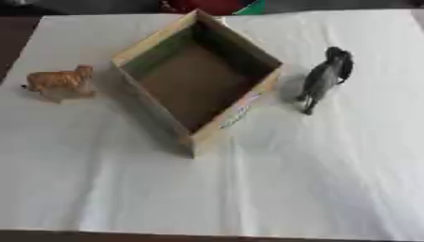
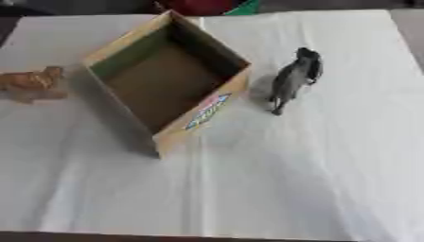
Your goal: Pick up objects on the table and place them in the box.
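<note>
Cardboard, tan and open-topped, made up the rectangular box (image 1: 197,80) that sat askew on the white cloth-covered table (image 1: 248,189), one corner pointing toward the camera. On its outer right wall was a slanted label (image 2: 207,111) in red, blue and white; its writing was too blurred to read. Inside, the box held nothing: only its bare brown floor and a greenish tint on the inner left wall showed. To the left of the box, apart from it, stood a small orange-brown toy animal (image 1: 59,82) of lion-like shape, on the cloth. To the right of the box, just beside its right wall but not touching it, stood a dark grey toy animal (image 1: 324,78) with thin legs, its head toward the far edge of the table. Both toys were outside the box. Neither of the robot's hands appeared in either view, so how far they were open, or whether they held anything, could not be told.
</note>
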You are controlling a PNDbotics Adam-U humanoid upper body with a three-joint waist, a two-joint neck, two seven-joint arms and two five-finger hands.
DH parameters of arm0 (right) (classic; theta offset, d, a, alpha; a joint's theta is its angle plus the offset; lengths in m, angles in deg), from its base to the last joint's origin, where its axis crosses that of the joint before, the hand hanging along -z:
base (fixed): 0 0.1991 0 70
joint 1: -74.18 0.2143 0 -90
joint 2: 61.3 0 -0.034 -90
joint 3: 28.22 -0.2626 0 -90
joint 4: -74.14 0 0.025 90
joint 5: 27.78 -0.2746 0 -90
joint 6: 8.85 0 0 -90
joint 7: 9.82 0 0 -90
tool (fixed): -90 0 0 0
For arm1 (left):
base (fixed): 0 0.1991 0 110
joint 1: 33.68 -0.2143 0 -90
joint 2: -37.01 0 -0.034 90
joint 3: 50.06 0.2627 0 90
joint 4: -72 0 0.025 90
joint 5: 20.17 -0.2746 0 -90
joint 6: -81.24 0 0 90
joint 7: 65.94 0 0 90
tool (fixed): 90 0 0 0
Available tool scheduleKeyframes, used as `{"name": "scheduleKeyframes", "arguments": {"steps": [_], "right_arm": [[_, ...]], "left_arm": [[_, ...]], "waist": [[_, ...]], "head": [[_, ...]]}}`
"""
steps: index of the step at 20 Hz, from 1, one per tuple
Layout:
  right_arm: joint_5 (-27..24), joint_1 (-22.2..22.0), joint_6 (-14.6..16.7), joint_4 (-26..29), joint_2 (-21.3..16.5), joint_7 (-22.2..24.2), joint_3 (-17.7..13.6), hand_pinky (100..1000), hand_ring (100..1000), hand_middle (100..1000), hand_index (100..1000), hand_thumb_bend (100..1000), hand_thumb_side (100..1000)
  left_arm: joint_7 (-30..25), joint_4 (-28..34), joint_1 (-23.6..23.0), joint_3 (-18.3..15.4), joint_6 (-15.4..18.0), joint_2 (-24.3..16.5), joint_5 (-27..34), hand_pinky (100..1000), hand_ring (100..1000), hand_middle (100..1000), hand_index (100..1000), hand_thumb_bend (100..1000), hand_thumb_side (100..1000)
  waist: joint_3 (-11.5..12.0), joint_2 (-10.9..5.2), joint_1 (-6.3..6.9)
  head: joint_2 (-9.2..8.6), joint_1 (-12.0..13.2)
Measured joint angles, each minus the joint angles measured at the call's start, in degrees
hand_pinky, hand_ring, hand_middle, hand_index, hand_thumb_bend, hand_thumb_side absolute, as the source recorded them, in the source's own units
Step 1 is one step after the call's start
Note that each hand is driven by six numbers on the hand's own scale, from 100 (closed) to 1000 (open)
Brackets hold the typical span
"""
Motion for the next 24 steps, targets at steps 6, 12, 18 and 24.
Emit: {"name": "scheduleKeyframes", "arguments": {"steps": [6, 12, 18, 24], "right_arm": [[0.08, -0.03, 0.11, 0.00, 0.00, -0.09, 0.00, 782, 1000, 773, 846, 100, 1000], [0.61, -0.28, 0.45, 0.00, -0.02, 0.05, -0.05, 784, 1000, 779, 847, 100, 1000], [3.22, -0.46, 0.94, 0.00, -0.55, 1.24, -0.39, 790, 1000, 796, 856, 100, 1000], [8.20, 0.97, 1.80, 0.00, -3.89, 3.01, -1.01, 805, 1000, 848, 879, 100, 1000]], "left_arm": [[0.01, 0.00, 0.00, 0.00, -0.01, 0.42, -0.04, 585, 711, 777, 867, 127, 881], [0.01, 0.00, 0.00, 0.00, -0.01, 0.43, -0.04, 584, 711, 778, 867, 127, 882], [0.00, 0.00, 0.07, 0.00, 0.00, 0.43, -0.04, 583, 711, 778, 867, 128, 879], [-0.08, 0.00, 0.10, 0.05, 0.08, 0.39, -0.04, 582, 712, 778, 867, 129, 877]], "waist": [[0.00, 0.05, -0.09], [0.00, 0.05, -0.43], [-0.01, 0.13, -0.44], [-0.02, 0.13, -0.46]], "head": [[-0.01, -1.26], [-0.18, -1.91], [-0.53, -2.12], [-0.53, -1.83]]}}
